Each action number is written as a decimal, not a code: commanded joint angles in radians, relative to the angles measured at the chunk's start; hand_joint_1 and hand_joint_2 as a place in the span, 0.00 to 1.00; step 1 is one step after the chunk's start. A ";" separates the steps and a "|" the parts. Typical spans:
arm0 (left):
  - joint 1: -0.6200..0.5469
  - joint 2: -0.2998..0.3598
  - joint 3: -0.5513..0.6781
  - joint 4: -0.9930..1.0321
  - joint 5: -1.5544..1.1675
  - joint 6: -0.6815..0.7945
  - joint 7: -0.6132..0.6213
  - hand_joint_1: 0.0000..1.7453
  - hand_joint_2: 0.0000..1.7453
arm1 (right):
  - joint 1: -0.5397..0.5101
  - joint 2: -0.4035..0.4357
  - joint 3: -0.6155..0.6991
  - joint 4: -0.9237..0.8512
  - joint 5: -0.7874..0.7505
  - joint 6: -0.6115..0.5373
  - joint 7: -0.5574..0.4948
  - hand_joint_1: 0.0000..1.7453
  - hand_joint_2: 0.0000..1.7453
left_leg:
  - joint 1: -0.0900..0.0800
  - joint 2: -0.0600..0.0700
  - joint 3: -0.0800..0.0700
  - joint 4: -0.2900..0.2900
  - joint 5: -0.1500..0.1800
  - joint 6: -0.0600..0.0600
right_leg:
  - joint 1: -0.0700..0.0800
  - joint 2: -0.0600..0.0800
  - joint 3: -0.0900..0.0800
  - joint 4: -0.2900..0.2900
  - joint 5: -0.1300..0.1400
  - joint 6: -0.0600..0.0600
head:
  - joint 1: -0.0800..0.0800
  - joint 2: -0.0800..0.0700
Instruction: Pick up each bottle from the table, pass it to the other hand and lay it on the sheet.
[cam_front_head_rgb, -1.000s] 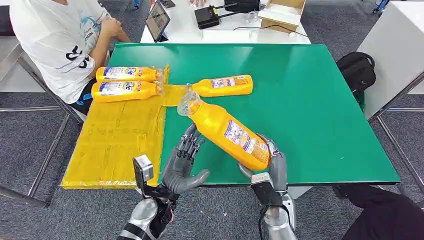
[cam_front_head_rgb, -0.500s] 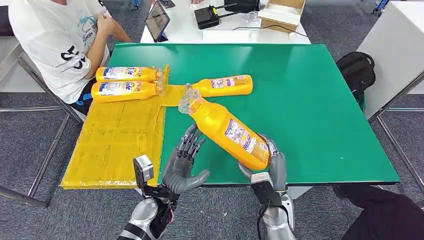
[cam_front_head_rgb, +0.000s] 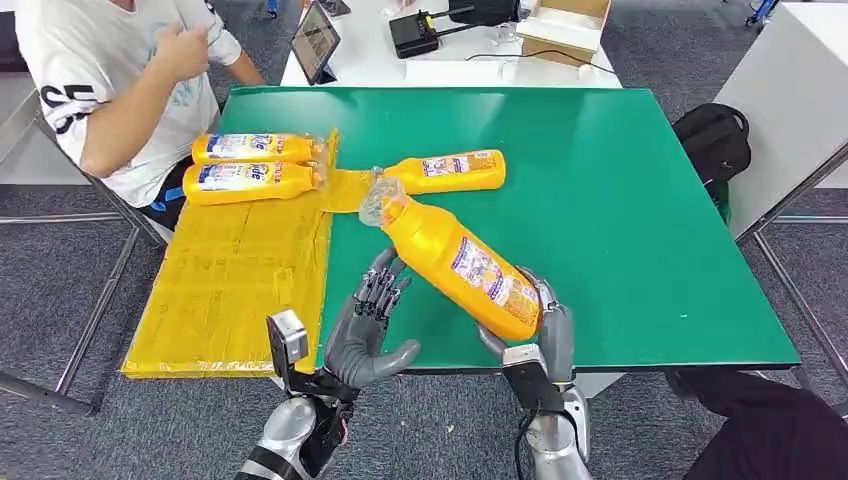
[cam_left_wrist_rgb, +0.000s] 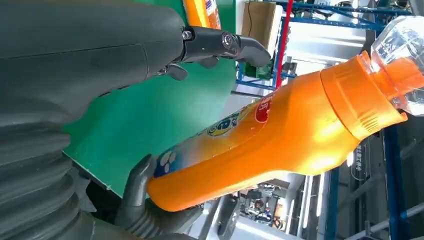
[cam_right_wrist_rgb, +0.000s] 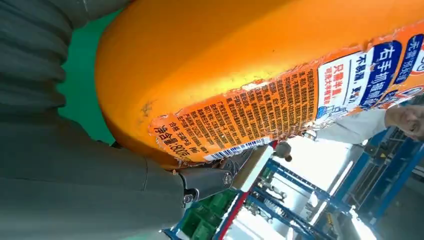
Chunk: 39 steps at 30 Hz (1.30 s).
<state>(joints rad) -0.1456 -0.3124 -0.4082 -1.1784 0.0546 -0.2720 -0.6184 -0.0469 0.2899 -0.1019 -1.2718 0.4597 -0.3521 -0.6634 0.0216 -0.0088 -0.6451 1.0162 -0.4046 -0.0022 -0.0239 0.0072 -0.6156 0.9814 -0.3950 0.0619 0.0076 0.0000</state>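
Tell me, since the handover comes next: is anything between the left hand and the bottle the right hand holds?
Nothing visible. The left hand is open beside the held bottle, with only bare green table behind the gap; the right hand grips the bottle's base.

Right robot hand (cam_front_head_rgb: 528, 325) grips; left robot hand (cam_front_head_rgb: 366, 330) spread, palm sideways.

I see the held bottle (cam_front_head_rgb: 460, 267) as glossy orange plastic with a clear, glassy cap and printed paper-like label. The sheet (cam_front_head_rgb: 235, 270) looks like crinkled yellow film, the table (cam_front_head_rgb: 620, 200) matt green.
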 joint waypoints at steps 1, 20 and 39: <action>-0.013 -0.017 -0.019 0.081 0.001 0.022 0.017 0.00 1.00 | -0.034 0.019 0.055 0.111 0.053 -0.030 -0.014 1.00 1.00 | 0.000 0.003 0.008 -0.001 -0.004 0.002 | 0.001 0.001 0.008 -0.002 -0.002 -0.004 | 0.000 0.000; -0.064 -0.037 0.112 0.125 0.128 0.227 -0.001 0.00 1.00 | -0.114 0.050 0.178 0.491 0.072 -0.073 -0.007 1.00 1.00 | 0.000 0.001 0.003 -0.001 -0.001 0.001 | 0.001 -0.001 0.002 -0.001 -0.001 -0.002 | 0.000 0.000; -0.049 -0.034 0.049 0.105 -0.039 0.260 -0.033 0.50 1.00 | -0.132 0.054 0.180 0.502 0.055 -0.059 -0.015 1.00 1.00 | 0.000 0.000 0.004 0.000 -0.002 0.001 | 0.001 -0.002 0.004 0.000 -0.002 -0.003 | 0.000 0.000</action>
<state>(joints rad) -0.1644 -0.3189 -0.3132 -1.1177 0.1162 -0.0371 -0.6332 -0.1404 0.3529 0.0713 -0.8125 0.5249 -0.4227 -0.6603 0.0219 -0.0079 -0.6450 1.0160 -0.4043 -0.0026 -0.0238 0.0074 -0.6162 0.9816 -0.3952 0.0615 0.0080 0.0000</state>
